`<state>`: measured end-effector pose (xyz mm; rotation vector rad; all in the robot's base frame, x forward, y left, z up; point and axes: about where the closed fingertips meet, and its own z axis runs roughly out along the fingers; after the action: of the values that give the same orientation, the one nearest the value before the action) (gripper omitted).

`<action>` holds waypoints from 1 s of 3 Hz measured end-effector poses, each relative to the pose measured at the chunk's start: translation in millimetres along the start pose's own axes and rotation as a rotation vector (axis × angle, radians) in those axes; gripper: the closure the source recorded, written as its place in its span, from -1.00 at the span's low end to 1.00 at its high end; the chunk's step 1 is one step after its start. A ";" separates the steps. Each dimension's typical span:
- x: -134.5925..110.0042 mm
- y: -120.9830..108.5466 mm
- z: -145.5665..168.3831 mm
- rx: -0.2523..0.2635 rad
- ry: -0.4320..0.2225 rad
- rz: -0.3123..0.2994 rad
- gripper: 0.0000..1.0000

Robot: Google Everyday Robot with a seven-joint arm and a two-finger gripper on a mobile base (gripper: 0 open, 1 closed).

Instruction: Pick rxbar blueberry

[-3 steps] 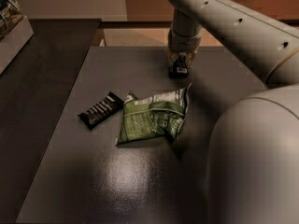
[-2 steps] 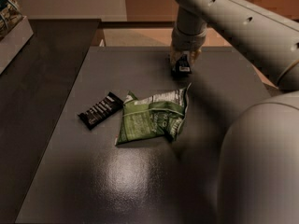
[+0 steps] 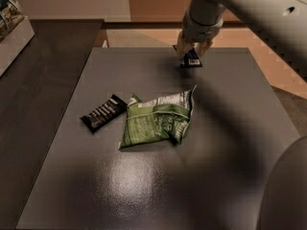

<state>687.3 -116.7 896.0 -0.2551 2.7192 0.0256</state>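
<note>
The rxbar blueberry (image 3: 192, 60), a small dark navy bar with a white label patch, is at the far middle of the dark grey table (image 3: 230, 128). My gripper (image 3: 193, 53) comes down from the arm at the top right and is shut on the bar's upper end. Its tan fingers (image 3: 181, 48) stand on either side of the bar. The bar hangs tilted, just above the table, with its shadow under it.
A large green snack bag (image 3: 156, 120) lies in the middle of the table. A longer black bar with white lettering (image 3: 104, 113) lies to its left. A white box (image 3: 12, 30) sits on the darker counter at far left. My robot body fills the lower right corner.
The gripper with the bar has moved slightly up and toward the far right. The arm has swung higher out of view. The bag and black bar have not moved.
</note>
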 end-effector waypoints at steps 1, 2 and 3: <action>-3.9 -0.4 -32.4 -0.007 -0.053 -0.064 1.00; -7.6 0.2 -64.1 -0.005 -0.093 -0.136 1.00; -11.3 0.4 -89.0 0.000 -0.124 -0.198 1.00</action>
<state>662.2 -119.2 982.2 -0.5045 2.5591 -0.0149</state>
